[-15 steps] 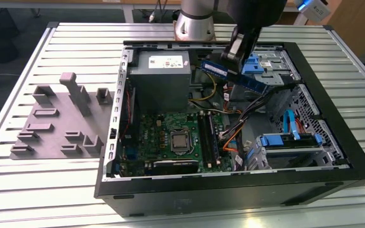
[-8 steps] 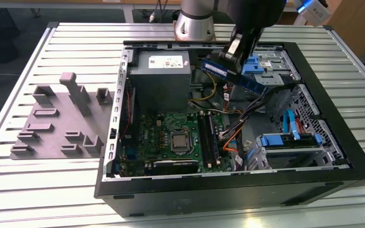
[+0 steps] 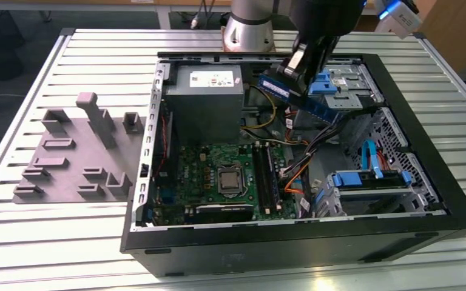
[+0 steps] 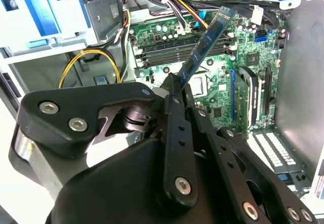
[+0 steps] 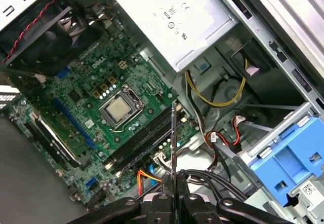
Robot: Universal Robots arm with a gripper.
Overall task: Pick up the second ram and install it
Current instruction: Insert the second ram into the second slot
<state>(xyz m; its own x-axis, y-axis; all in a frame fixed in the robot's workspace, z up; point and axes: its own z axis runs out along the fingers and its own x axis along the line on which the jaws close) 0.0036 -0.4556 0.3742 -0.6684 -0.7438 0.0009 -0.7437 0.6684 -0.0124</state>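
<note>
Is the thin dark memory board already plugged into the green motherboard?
No, the claw grips the memory board in midair, clear of the motherboard.

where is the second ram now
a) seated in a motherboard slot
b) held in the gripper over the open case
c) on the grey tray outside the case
b: the gripper is shut on the second ram, tilted in the air over the case, apart from the motherboard slots.

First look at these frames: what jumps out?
The tool clamps the second ram, held tilted in the air inside the open computer case, to the exterior view's right of the grey power supply. Below lies the green motherboard with its bare processor at the middle; the ram is not yet in a slot.
</note>
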